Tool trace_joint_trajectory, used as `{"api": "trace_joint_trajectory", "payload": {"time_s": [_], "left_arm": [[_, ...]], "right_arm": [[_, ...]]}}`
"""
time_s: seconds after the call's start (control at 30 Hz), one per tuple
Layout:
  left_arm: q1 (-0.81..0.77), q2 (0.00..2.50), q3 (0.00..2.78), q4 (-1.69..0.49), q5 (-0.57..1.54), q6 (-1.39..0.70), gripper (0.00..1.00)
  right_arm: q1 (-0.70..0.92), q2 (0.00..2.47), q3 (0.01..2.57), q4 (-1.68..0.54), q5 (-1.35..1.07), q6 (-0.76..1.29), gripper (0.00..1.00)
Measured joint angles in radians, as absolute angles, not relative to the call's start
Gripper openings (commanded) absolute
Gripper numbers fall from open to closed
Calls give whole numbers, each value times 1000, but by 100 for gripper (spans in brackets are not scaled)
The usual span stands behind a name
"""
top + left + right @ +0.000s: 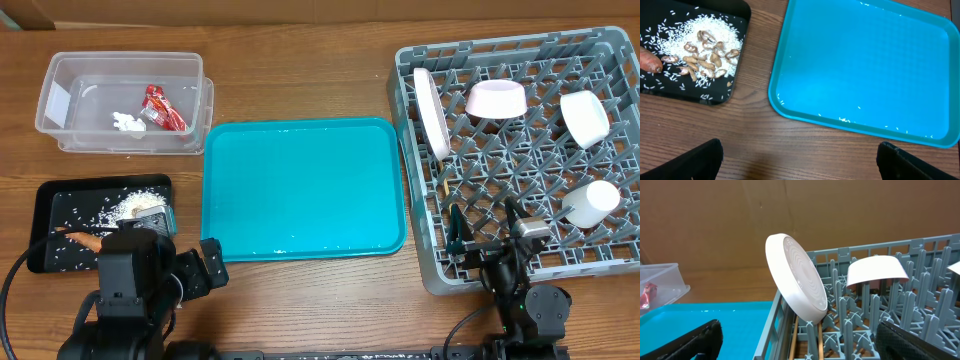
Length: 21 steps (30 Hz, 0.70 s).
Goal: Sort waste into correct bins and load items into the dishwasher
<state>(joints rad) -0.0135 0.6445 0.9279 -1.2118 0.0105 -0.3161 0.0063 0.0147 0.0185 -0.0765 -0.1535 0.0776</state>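
The clear tub [70, 75] at the back left holds the red-and-silver wrapper [165, 108] and the tissue wad [127, 123]. The black tray [55, 205] holds food scraps [135, 207] and the carrot [85, 240]; the left wrist view also shows these scraps [705, 50] and the carrot [649, 60]. The grey rack [500, 48] holds the plate [432, 112] on edge, two bowls [496, 99] [585, 118] and the cup [590, 202]. Two chopsticks [820, 340] lie on its floor under the plate [797, 277]. My left gripper [800, 165] is open and empty over bare wood. My right gripper [800, 342] is open and empty at the rack's near left corner.
The teal serving tray [303, 188] lies between the bins and the rack, with a few rice grains on it [865, 65]. Both arms sit at the table's front edge, the left [195, 268] by the black tray, the right [487, 225] over the rack.
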Motion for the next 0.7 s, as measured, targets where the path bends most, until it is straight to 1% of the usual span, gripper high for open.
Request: {"api": "trace_joint_trajectory", "payload": {"time_s": [0.5, 0.63, 0.7], "left_arm": [[-14, 637, 928, -1212, 10, -316, 100], [-14, 596, 926, -1214, 6, -316, 100], [-14, 536, 900, -1152, -9, -315, 100]], "right_arm": [[6, 15, 19, -76, -153, 78, 100], [6, 15, 19, -76, -153, 78, 100], [6, 15, 19, -75, -153, 78, 100]]}}
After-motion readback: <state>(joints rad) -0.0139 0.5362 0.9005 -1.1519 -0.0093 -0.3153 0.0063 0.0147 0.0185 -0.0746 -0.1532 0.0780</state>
